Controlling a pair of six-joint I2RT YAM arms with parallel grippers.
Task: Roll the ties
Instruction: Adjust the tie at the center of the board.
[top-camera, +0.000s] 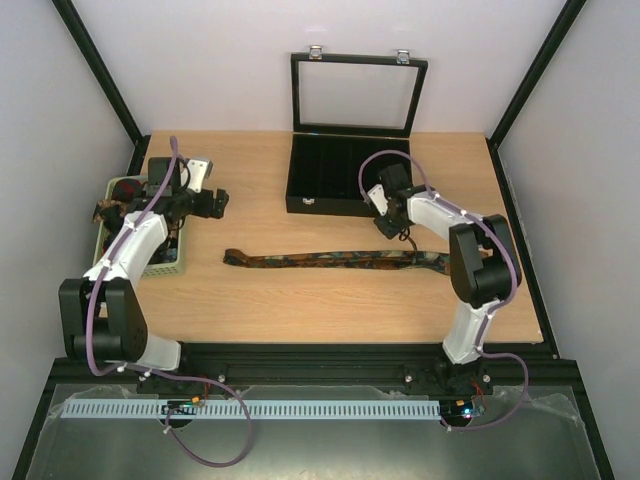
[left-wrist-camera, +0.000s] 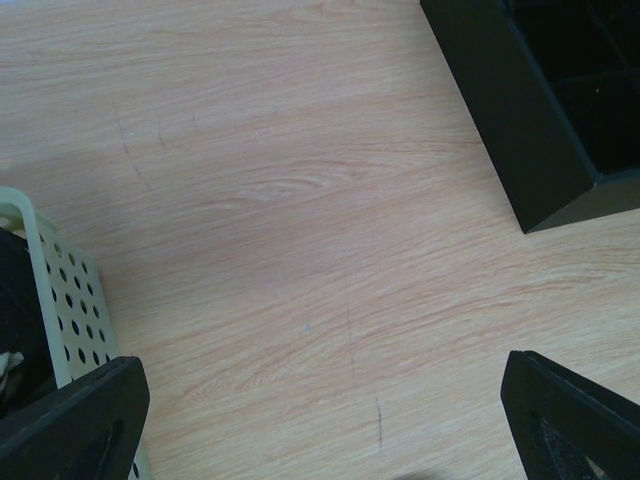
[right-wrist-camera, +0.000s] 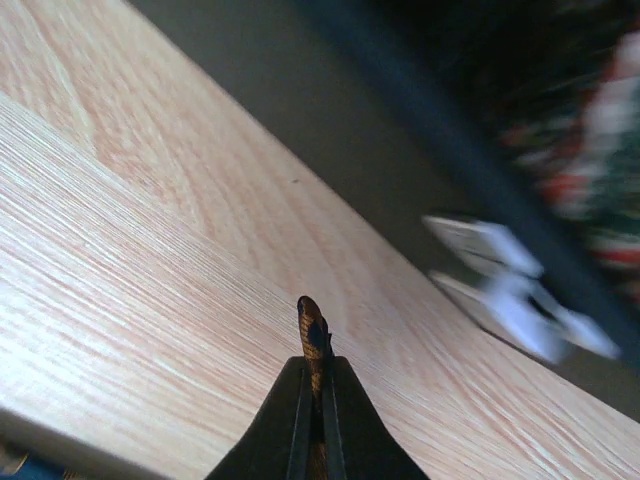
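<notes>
One tie (top-camera: 320, 261), dark brown with orange and green patches, lies stretched left to right across the middle of the table. My right gripper (top-camera: 398, 236) hangs just behind it, short of its right end. In the right wrist view that gripper (right-wrist-camera: 318, 365) is shut on a thin fold of the tie (right-wrist-camera: 312, 325), which pokes out past the tips above the wood. More ties (top-camera: 115, 200) are bunched in the basket at the left. My left gripper (top-camera: 212, 203) hovers beside that basket; its fingers (left-wrist-camera: 75, 420) stand wide open with only bare table between them (left-wrist-camera: 320, 420).
A pale green perforated basket (top-camera: 170, 262) sits at the left edge, its corner (left-wrist-camera: 60, 290) close to my left finger. A black compartmented box (top-camera: 330, 185) with its glass lid (top-camera: 355, 95) raised stands at the back centre, its corner (left-wrist-camera: 530, 110) in the left wrist view.
</notes>
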